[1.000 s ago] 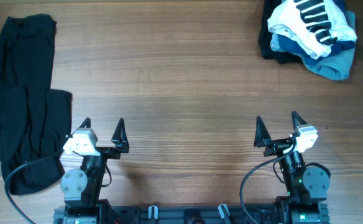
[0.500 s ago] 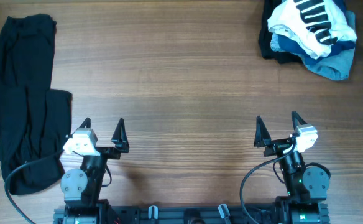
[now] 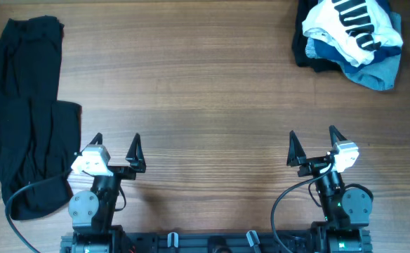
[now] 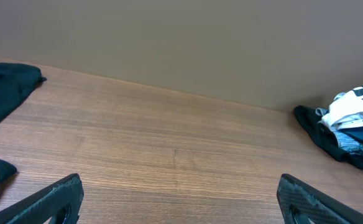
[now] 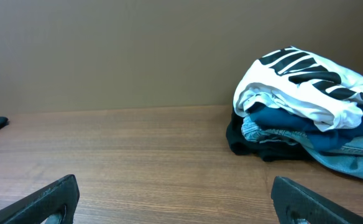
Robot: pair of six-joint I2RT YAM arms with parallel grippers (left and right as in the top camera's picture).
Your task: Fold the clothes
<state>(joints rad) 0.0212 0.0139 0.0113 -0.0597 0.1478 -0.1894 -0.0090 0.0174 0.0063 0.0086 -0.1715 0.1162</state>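
The black garment lay along the counter's left edge, just beside the left tool, not touching it. The right tool sat well apart from it. Both tools gaped wide, holding nothing.

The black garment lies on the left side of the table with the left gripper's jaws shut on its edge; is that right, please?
Not quite: the overhead view shows the left gripper with jaws open and empty, apart from the black garment, which does lie on the left side of the table.
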